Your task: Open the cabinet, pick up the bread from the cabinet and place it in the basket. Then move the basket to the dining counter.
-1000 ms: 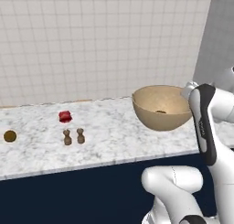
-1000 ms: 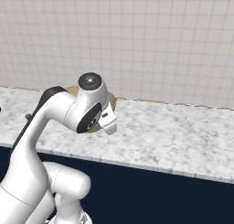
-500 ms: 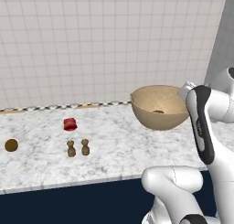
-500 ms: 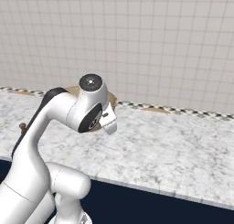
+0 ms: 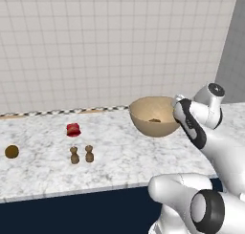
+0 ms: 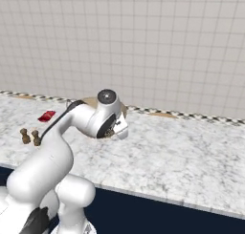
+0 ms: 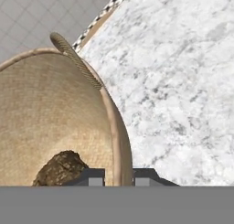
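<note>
— So, nearest the hand camera, what is the two-finger gripper [image 7: 119,176] doing?

— Its dark tips are pinched on the rim of the round tan speckled basket [image 7: 50,122], one tip inside the wall, one outside. The small dark-brown lumpy bread roll [image 7: 61,168] lies in the basket's bottom, at about nine o'clock from the tips.

— And past that?

— A rope loop [image 7: 75,59] stands on the rim at eleven o'clock. The white-grey marbled dining counter [image 7: 183,81] spreads from twelve to three o'clock.

— From the left base camera?

— The basket [image 5: 154,117] appears over the counter [image 5: 119,156]; whether it touches I cannot tell. At nine o'clock from it are two brown shakers [image 5: 81,154], a red thing [image 5: 72,129], and farther off a brown ball [image 5: 12,151]. The pale small-tiled wall [image 5: 115,42] stands behind.
</note>
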You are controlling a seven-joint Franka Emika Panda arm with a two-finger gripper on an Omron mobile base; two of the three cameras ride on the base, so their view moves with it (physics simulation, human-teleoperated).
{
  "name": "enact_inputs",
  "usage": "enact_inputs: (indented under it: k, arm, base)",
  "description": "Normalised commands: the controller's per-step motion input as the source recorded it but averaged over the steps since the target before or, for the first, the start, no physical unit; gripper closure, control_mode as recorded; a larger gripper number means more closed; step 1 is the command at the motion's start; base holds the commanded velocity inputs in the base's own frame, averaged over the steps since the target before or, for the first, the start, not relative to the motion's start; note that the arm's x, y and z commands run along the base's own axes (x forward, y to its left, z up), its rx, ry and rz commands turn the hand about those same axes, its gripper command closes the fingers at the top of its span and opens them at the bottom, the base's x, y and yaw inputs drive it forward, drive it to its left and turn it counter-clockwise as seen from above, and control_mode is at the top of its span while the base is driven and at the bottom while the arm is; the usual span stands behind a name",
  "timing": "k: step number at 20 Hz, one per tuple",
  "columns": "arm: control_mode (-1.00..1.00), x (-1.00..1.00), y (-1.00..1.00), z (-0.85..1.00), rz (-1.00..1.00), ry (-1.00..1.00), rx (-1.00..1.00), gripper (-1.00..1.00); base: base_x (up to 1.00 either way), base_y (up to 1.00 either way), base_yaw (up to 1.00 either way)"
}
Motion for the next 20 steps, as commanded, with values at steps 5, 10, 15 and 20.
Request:
enact_inputs:
  k: [5, 10, 15, 20]
  arm:
    - [-1.0, 0.99, 0.0, -0.64, 0.0, 0.01, 0.0, 1.0]
    - [-1.0, 0.75, 0.0, -0.52, 0.0, 0.03, 0.0, 1.0]
    - [-1.0, 0.4, 0.0, -0.25, 0.0, 0.05, 0.0, 1.0]
    - [-1.0, 0.28, 0.0, -0.17, 0.0, 0.07, 0.0, 1.0]
  base:
    - [0.0, 0.0, 0.0]
    - [0.0, 0.0, 0.0]
    - [0.0, 0.0, 0.0]
    - [0.0, 0.0, 0.0]
